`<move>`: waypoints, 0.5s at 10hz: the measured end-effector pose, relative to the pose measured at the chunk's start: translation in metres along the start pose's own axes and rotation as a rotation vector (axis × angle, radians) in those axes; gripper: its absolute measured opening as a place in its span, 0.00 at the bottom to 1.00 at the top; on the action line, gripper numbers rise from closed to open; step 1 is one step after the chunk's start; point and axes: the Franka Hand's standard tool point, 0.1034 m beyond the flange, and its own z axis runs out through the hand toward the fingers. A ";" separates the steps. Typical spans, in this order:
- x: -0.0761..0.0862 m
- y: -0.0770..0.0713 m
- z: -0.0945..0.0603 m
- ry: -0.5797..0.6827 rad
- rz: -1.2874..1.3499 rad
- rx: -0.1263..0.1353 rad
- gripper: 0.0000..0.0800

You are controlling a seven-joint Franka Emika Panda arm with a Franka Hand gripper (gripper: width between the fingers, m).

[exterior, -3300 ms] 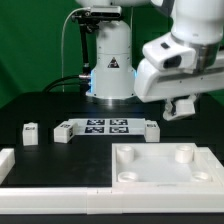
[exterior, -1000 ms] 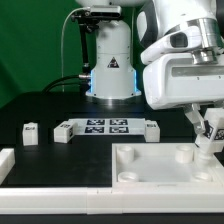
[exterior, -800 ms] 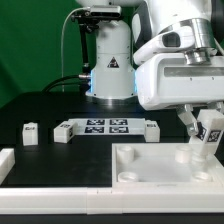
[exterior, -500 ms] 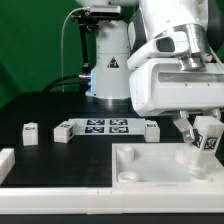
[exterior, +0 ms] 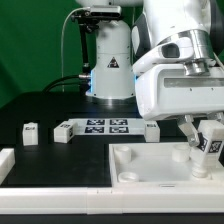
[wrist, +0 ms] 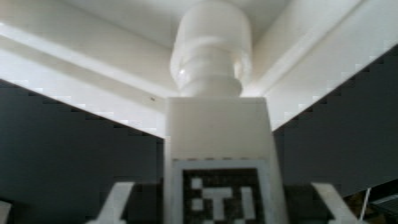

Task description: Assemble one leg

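Gripping the leg [exterior: 209, 147] between jaws pressed to its sides, the gripper [exterior: 204, 135] holds the post tilted, its lower end at the corner hole [exterior: 194, 157] of the tabletop [exterior: 150, 172], on the exterior view's right; whether it touches is unclear. The wrist view shows its tip aimed into that corner. Judged as the insertion step: next the leg needs straightening upright, seating in the hole, then twisting.

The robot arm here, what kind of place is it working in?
Probably a robotics lab bench, not a home: the gripper holds a tagged leg at the white tabletop's corner, a marker board lies on the black table, and a green backdrop stands behind.
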 end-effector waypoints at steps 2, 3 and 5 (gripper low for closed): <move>-0.005 -0.004 0.002 -0.006 -0.003 0.005 0.36; -0.006 -0.002 0.003 0.003 -0.006 0.000 0.36; -0.007 0.001 0.005 0.036 0.000 -0.016 0.36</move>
